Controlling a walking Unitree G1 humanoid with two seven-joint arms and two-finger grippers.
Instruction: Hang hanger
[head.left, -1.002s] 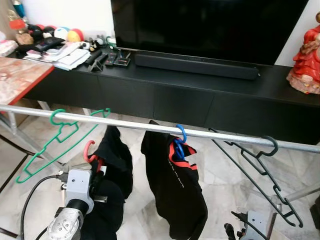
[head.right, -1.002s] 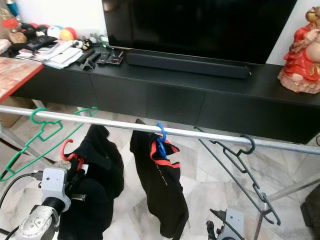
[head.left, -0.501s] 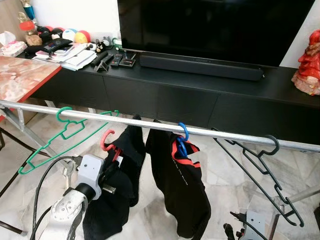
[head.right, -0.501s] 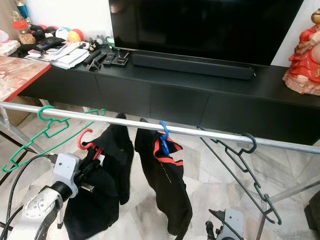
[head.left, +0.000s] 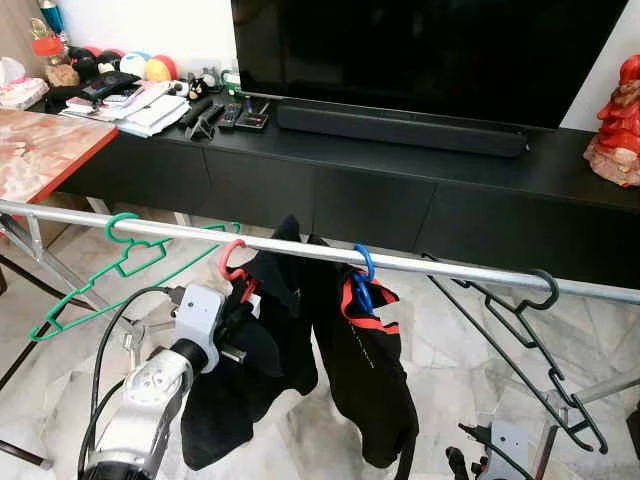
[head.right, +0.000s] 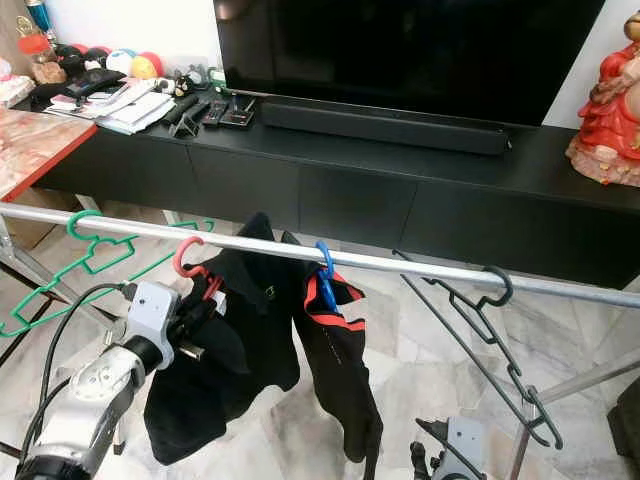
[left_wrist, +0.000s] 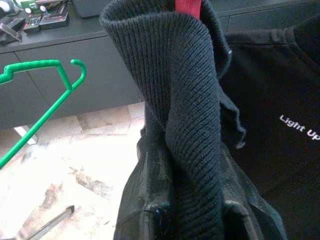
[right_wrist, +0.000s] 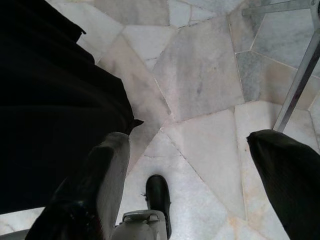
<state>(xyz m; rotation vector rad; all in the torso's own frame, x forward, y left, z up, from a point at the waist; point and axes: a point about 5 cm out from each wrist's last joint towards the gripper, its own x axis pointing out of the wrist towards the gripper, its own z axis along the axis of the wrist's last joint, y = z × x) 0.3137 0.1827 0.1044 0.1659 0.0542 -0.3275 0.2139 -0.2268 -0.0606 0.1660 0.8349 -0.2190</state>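
Three hangers already sit on the metal rail (head.left: 420, 266): green hanger (head.left: 120, 262), blue hanger (head.left: 364, 276) with a black top, grey hanger (head.left: 530, 330). Behind the rail, the big TV (head.left: 420, 50) stands on a long black bench (head.left: 400, 170).

The black garment (head.left: 255, 370) on the red hanger (head.left: 232, 262) is up at the rail, its hook right against the bar between green and blue; I can't tell if it's over yet. The left pincer (head.left: 232, 318) is clamped tight on the garment's neck and hanger.

The right pincer (right_wrist: 190, 170) hangs low with fingers spread wide, holding nothing.

Risks, my read:
- Let go before the hook is truly over the bar and hanger plus garment drop to the floor.
- The grip is on bunched fabric, so the hanger could twist in the clamp and tip the hook off line.
- The garment is touching the blue hanger's top; a snag could drag that one along.

The head views give hook-to-rail position. The left wrist view gives the grip: ribbed fabric (left_wrist: 185, 125) squeezed between the fingers, red neck above. The right wrist view shows marble floor (right_wrist: 200, 90).
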